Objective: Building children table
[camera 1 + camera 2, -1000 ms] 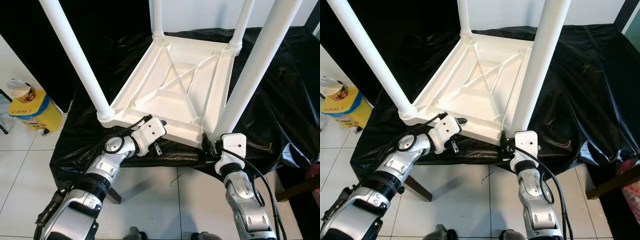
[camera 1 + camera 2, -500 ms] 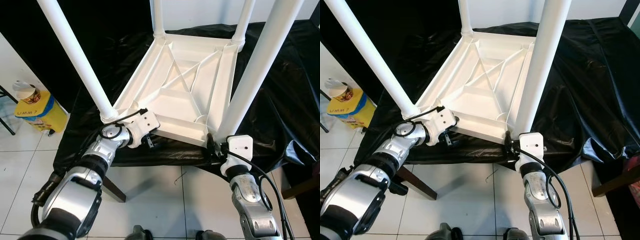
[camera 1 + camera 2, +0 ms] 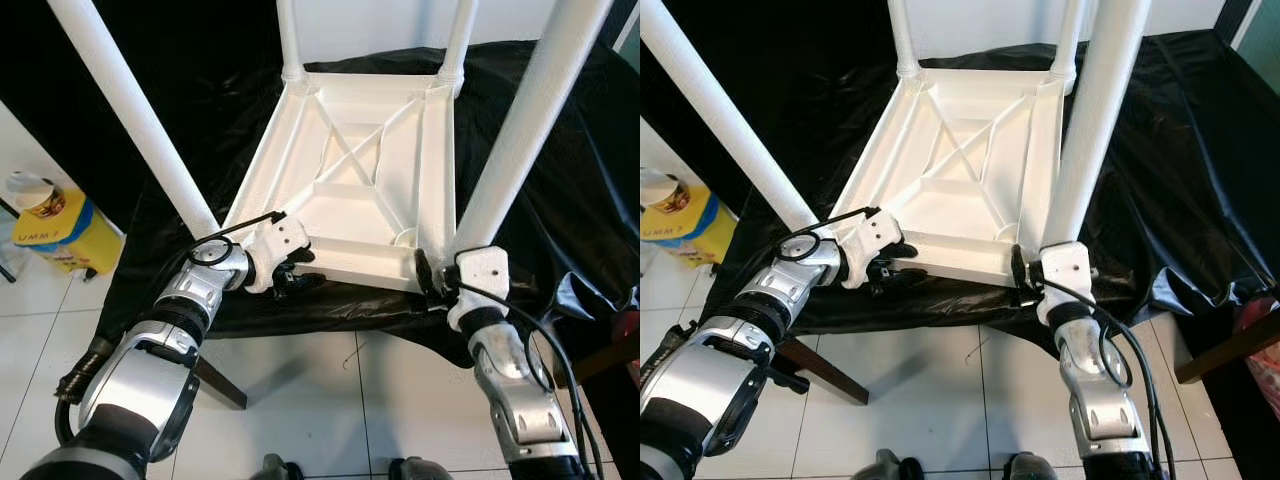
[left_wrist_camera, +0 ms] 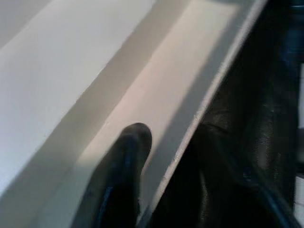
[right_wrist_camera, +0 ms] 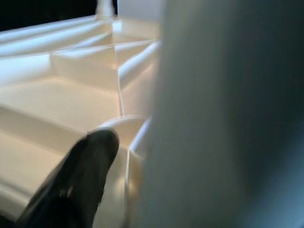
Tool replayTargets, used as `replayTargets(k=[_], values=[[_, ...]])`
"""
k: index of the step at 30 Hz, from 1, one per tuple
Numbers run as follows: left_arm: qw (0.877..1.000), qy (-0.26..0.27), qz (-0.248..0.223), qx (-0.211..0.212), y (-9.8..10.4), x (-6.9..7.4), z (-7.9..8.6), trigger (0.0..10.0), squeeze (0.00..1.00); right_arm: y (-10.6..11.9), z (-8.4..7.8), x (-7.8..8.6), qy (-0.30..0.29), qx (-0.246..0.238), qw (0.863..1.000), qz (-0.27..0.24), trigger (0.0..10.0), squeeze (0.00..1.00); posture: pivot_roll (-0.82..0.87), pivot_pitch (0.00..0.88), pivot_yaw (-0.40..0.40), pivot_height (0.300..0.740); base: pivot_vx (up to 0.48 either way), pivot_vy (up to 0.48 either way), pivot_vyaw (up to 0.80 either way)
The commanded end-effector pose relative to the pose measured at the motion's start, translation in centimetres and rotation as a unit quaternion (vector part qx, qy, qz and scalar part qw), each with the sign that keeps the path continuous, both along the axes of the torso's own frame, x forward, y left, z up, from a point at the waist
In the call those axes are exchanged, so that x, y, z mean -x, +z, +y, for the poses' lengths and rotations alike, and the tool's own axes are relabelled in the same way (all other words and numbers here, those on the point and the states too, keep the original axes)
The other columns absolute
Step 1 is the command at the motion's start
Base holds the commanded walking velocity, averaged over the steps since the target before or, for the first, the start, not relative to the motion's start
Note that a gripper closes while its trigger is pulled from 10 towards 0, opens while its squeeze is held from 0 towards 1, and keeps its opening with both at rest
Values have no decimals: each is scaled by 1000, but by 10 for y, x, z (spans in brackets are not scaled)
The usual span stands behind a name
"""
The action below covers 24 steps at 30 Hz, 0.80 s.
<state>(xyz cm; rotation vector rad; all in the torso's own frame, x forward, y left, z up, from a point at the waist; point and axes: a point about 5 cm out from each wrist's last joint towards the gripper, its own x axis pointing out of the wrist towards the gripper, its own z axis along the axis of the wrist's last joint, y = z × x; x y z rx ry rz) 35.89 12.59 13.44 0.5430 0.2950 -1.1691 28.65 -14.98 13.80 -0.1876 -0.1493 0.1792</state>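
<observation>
A white plastic children's table (image 3: pixel 350 190) lies upside down on a black-draped surface, its four white legs pointing up. My left gripper (image 3: pixel 293 278) is at the table's near rim, just right of the near left leg (image 3: pixel 130 110), open with its fingers on either side of the rim. In the left wrist view one black finger (image 4: pixel 126 171) lies on the white rim. My right gripper (image 3: pixel 424 280) is at the near right corner, at the foot of the near right leg (image 3: pixel 520 130), open around the corner there. The right wrist view has a finger (image 5: pixel 80 180) inside the ribbed underside beside the leg.
Black plastic sheeting (image 3: pixel 560 200) covers the support and hangs over its near edge. A yellow container (image 3: pixel 45 225) with a paper cup (image 3: pixel 28 190) on top stands on the white tiled floor (image 3: pixel 300 400) at the left. A dark wooden support leg (image 3: pixel 215 370) shows under the sheeting.
The whole view has shifted as the camera moved. My left gripper has shifted slightly at the near rim and its fingers straddle it. My right gripper stays at the near right corner.
</observation>
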Motion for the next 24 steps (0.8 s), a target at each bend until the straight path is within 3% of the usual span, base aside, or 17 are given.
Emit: replayTargets(k=[1, 5, 15, 16, 17, 18, 20, 21, 24], values=[[999, 15, 48, -9, -20, 9, 17, 0, 0, -7, 6, -5, 25, 6, 999, 20, 10000, 0, -119, 124, 86, 740, 0, 0, 0], [998, 39, 51, -17, -23, 12, 34, 0, 0, -11, 14, -20, 54, 19, 998, 33, 10000, 0, -104, 118, 77, 740, 0, 0, 0], [995, 84, 45, -23, -23, 12, 56, 0, 0, -8, 26, -39, 73, 23, 997, 28, 10000, 0, -98, 116, 65, 740, 0, 0, 0], [993, 108, 37, -30, -23, 10, 63, 4235, 0, -7, 31, -43, 76, 25, 996, 27, 10000, 0, -99, 117, 65, 740, 0, 0, 0], [991, 125, 30, -36, -23, 9, 68, 4235, 0, -7, 34, -47, 80, 28, 996, 25, 10000, 0, -99, 117, 64, 740, 0, 0, 0], [990, 133, 28, -39, -22, 9, 73, 6588, 0, -6, 38, -50, 84, 23, 996, 23, 10000, 0, -97, 116, 62, 740, 0, 0, 0], [990, 134, 24, -41, -20, 10, 79, 6941, 0, -3, 43, -53, 88, 21, 996, 19, 10000, 0, -97, 116, 62, 740, 0, 0, 0], [988, 148, 19, -41, -17, 8, 83, 10000, 0, -1, 46, -54, 91, 19, 996, 15, 10000, 0, -93, 116, 59, 740, 0, 0, 0], [987, 158, 10, -40, -12, 6, 87, 10000, 0, 1, 49, -54, 93, 17, 995, 9, 10000, 0, -90, 116, 55, 740, 0, 0, 0]])
